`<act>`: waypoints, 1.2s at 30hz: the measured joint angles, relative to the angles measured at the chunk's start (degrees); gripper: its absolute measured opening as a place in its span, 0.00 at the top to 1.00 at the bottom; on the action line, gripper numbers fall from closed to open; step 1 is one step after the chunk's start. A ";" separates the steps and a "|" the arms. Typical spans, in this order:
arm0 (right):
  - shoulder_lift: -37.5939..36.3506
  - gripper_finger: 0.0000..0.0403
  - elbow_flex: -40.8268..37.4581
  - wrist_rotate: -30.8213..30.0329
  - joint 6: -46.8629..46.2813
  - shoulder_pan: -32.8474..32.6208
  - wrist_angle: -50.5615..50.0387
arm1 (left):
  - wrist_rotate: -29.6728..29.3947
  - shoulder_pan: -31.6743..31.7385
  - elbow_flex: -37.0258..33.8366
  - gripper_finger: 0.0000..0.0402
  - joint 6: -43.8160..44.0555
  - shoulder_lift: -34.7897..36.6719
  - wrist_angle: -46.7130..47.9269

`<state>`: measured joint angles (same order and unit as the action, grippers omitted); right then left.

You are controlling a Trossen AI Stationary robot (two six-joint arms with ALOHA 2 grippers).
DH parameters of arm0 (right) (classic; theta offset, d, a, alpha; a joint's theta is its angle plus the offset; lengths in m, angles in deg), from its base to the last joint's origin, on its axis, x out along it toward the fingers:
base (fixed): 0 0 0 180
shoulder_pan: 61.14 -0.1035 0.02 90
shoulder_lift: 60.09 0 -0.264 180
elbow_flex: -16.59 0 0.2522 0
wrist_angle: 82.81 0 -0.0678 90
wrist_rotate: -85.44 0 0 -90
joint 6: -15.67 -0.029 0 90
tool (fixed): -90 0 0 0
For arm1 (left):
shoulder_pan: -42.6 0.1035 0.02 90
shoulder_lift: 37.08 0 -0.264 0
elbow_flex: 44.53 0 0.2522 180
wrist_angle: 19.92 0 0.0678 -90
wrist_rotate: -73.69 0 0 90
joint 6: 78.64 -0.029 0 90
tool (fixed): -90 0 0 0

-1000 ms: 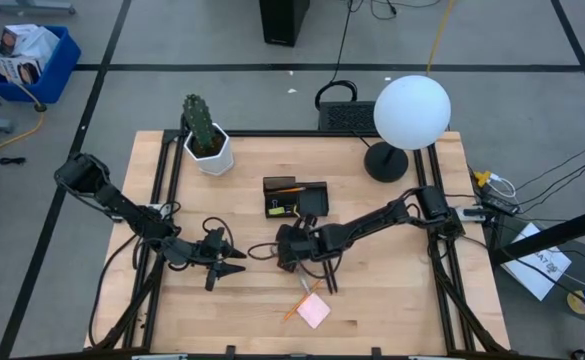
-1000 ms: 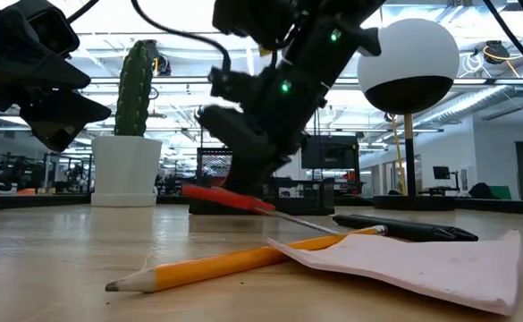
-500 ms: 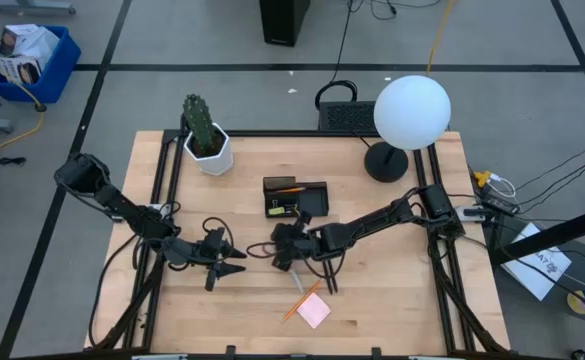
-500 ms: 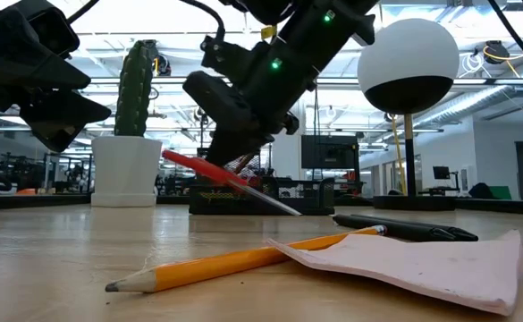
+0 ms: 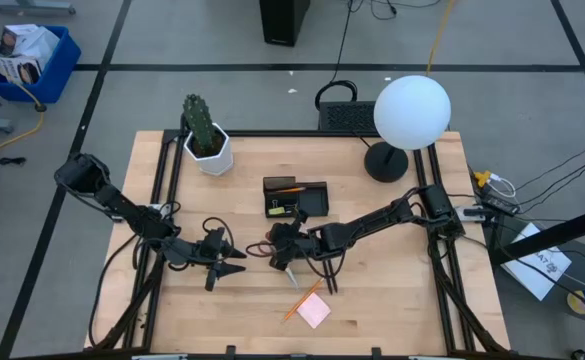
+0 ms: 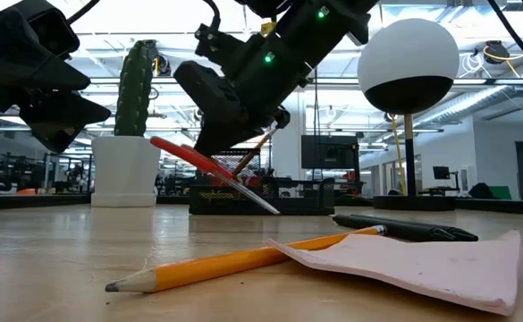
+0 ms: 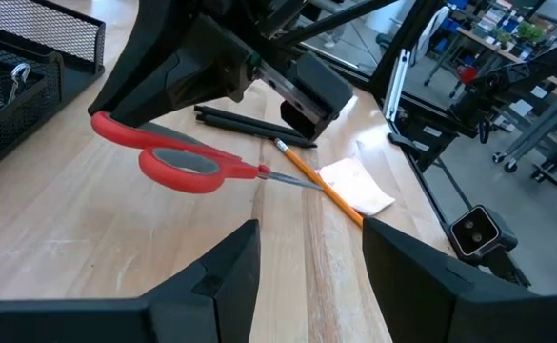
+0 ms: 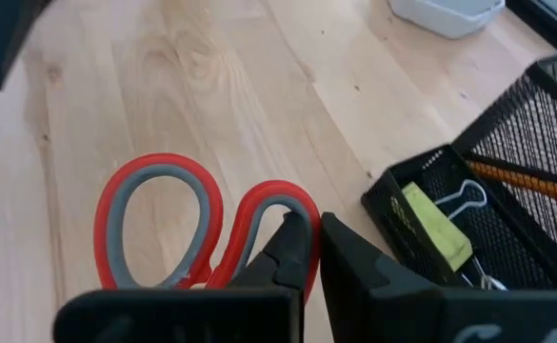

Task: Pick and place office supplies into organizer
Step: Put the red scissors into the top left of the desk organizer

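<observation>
My right gripper [image 5: 281, 250] is shut on the red-handled scissors [image 6: 192, 163], which show in the left wrist view as the scissors [image 7: 177, 162] above the bare wood. The black mesh organizer [image 5: 295, 198] stands just beyond, toward the far edge; it holds an orange pencil [image 8: 526, 181], a yellow block and a clip. An orange pencil [image 5: 298, 300], a pink sticky-note pad [image 5: 313, 312] and black pens [image 5: 327, 276] lie flat on the table nearer me. My left gripper [image 5: 236, 268] waits open to the left of the scissors, its fingers [image 7: 228, 276] partly spread. My right gripper pinches the scissors between its two fingers [image 8: 292, 250] at the outer end of a handle loop, coming from above at a slant. The scissors are lifted clear of the table and tilted, handles high and the blade tips [image 6: 263, 204] pointing down.
A white hexagonal cactus pot [image 5: 209, 150] stands at the far left of the table and a lamp with a white globe [image 5: 411, 112] at the far right. Bare wood lies between the two grippers and along the near left.
My right gripper has risen and shifted a little toward the table's left, keeping its hold. The scissors, whose blades were close to the table a second ago, now hang clear of it and tilt more steeply, handles up.
</observation>
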<state>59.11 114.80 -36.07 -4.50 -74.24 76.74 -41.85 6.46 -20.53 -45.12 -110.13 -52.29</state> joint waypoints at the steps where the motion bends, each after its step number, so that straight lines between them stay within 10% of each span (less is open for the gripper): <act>1: -0.01 0.98 0.00 0.00 0.33 0.00 0.49 | 0.00 0.00 0.00 0.53 0.00 -0.01 -0.02; 15: -2.31 0.98 0.04 -6.68 8.81 0.15 5.20 | 1.54 0.00 0.00 0.53 1.30 -0.01 0.02; 25: -5.06 0.98 0.04 -19.45 32.66 0.89 22.51 | 1.49 0.00 0.00 0.53 1.11 0.00 -0.14; 36: -5.08 0.98 0.04 -19.22 51.25 9.85 39.18 | 1.29 0.00 0.00 0.53 0.74 -0.01 0.06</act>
<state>54.03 114.84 -55.29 46.75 -64.39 115.92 -40.55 6.46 -20.53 -44.38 -110.13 -52.23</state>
